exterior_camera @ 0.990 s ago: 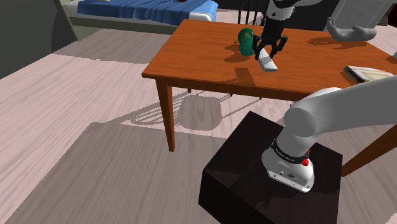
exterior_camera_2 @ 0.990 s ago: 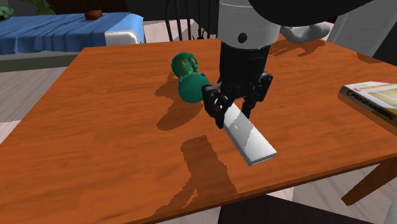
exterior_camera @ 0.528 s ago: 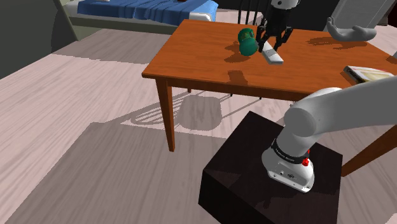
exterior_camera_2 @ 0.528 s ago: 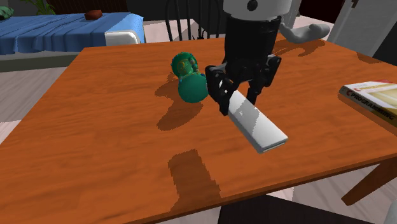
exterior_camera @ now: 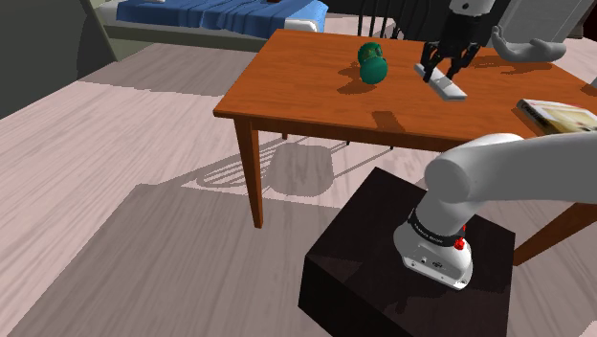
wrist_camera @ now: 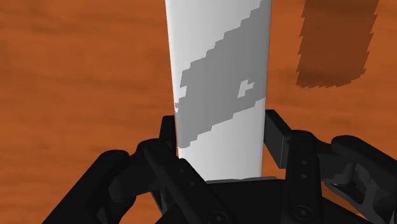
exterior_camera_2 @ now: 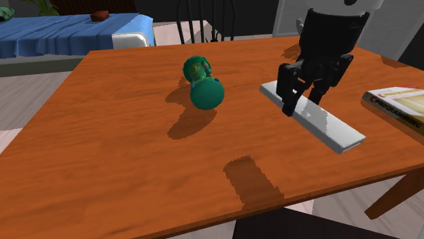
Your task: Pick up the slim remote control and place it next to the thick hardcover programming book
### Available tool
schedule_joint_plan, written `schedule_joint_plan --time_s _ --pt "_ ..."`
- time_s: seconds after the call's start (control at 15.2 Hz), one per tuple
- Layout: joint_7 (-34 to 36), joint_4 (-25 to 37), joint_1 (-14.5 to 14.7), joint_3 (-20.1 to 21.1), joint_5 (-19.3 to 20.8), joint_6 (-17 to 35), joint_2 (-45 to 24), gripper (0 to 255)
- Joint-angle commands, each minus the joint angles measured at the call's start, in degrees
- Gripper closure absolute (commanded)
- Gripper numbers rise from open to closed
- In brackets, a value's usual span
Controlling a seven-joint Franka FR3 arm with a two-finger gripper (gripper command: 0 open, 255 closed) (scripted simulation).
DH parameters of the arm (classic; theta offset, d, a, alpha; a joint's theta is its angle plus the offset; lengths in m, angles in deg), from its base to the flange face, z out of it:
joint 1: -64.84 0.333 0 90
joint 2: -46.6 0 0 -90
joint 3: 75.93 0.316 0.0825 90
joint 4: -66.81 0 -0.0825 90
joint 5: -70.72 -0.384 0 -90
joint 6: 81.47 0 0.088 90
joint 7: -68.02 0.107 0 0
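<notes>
Wrist view: squeezing the white remote (wrist_camera: 219,76) across its width with both fingers (wrist_camera: 277,137), near 1 end, the long free end jutting ahead. Holding it above the desk (exterior_camera_2: 102,149), clear of the surface, between the green toy (exterior_camera_2: 206,92) and the book (exterior_camera_2: 401,102) at the second exterior view's right edge. Not yet beside the book. Could pivot or slip in so off-centre a grip. Could also clip the book's cover on lowering, or end up overhanging the desk's near edge.
</notes>
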Motion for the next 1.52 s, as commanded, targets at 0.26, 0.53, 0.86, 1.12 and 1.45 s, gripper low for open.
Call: schedule_joint_plan --time_s 0.26,0.53,0.86,1.12,1.45 --pt "-8.2 0.1 -4.0 -6.7 6.1 -2.6 4.1 255" --pt "-13.7 1.6 -6.2 -11.2 10.0 -4.0 5.5 255" --pt "-20.7 4.9 -8.0 -17.3 14.8 -5.1 5.7 255" --pt "-23.8 6.2 -8.5 -20.6 17.2 -4.9 5.6 255" --pt "-23.3 2.4 -9.1 -22.3 18.8 -1.8 6.4 255"
